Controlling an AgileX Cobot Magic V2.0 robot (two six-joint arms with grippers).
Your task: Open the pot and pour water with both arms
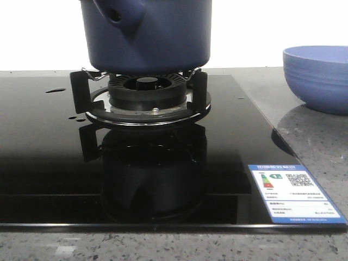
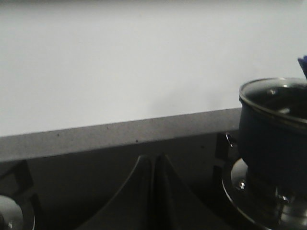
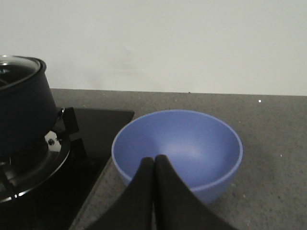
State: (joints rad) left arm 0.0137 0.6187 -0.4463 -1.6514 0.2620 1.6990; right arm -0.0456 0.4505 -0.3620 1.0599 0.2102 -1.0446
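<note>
Looking forward, I see a glossy black glass hob (image 1: 49, 163) set in a speckled grey counter (image 1: 321, 141) under a plain white wall (image 2: 120, 62), with water (image 1: 55, 90) drops on the glass. The navy pot (image 1: 147, 32), matte with a glass lid (image 3: 14, 67), sits on the burner (image 1: 147, 95). My left gripper (image 2: 154, 160) and right gripper (image 3: 154, 160) are both pressed closed and empty, the left clear of the pot, the right before the blue bowl (image 3: 192, 143).
</note>
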